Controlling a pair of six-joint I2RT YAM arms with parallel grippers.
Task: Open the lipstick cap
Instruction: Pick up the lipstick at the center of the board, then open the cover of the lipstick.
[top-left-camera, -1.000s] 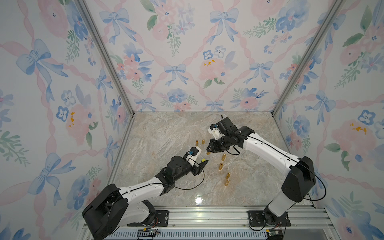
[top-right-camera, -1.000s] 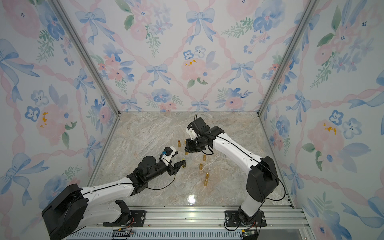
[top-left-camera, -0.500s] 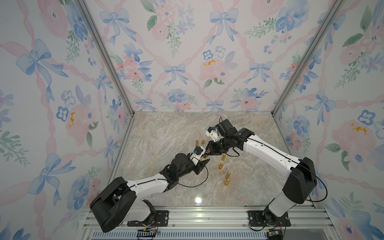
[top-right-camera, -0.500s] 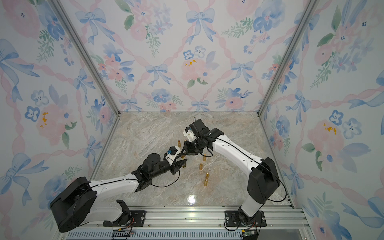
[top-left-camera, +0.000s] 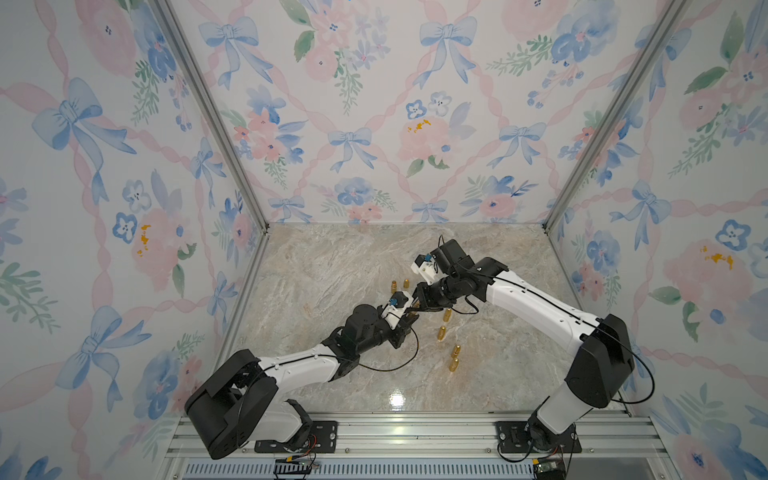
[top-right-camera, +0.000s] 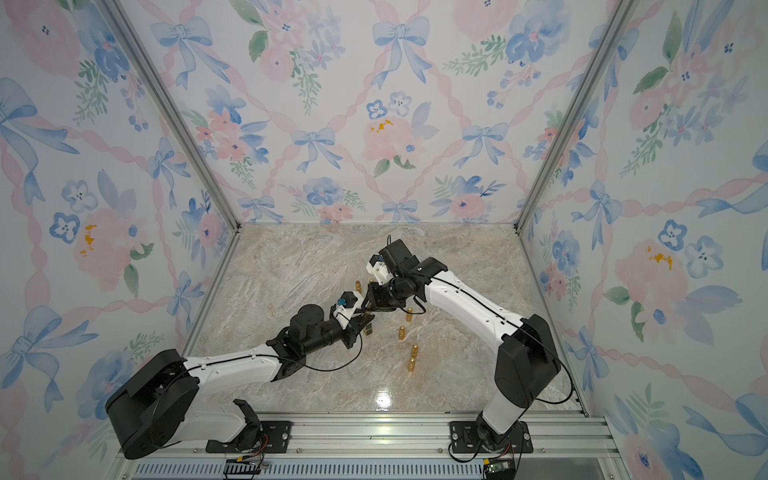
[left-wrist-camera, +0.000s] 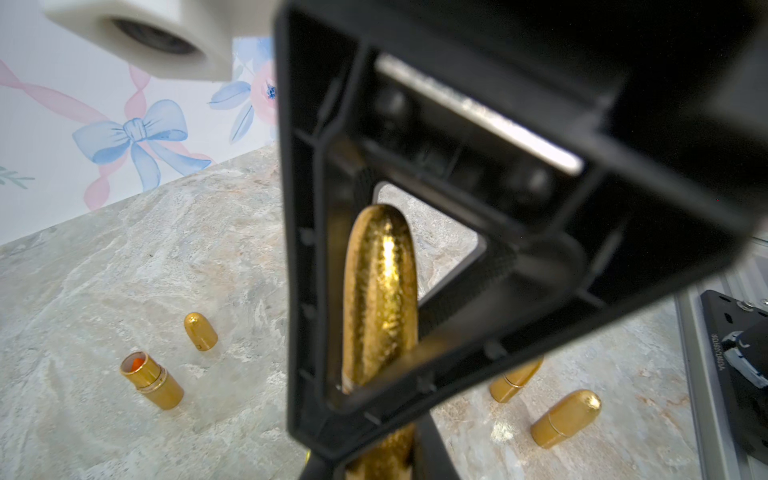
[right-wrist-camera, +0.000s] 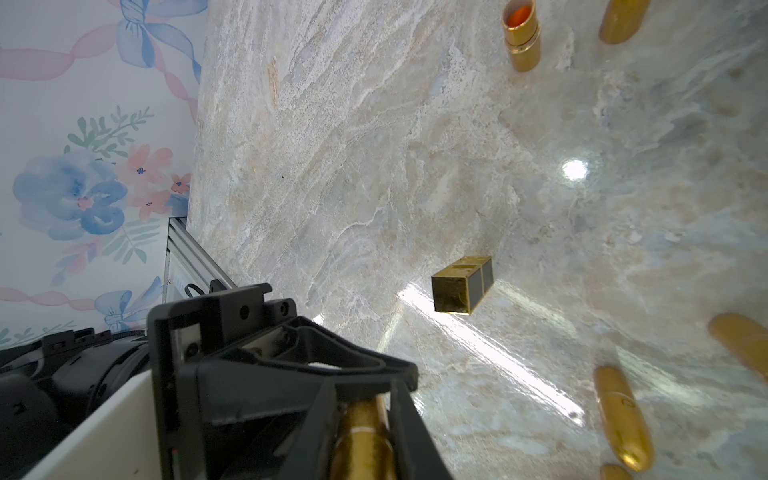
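Above table, left end effector, right end effector both clamping lipstick, axis between them, dome rightward

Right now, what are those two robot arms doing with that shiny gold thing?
Both arms are gripping one gold lipstick in the air above the marble table. The left end effector is shut on one end and the right end effector on the other, probably about to pull it open. An opened lipstick sits on the table.
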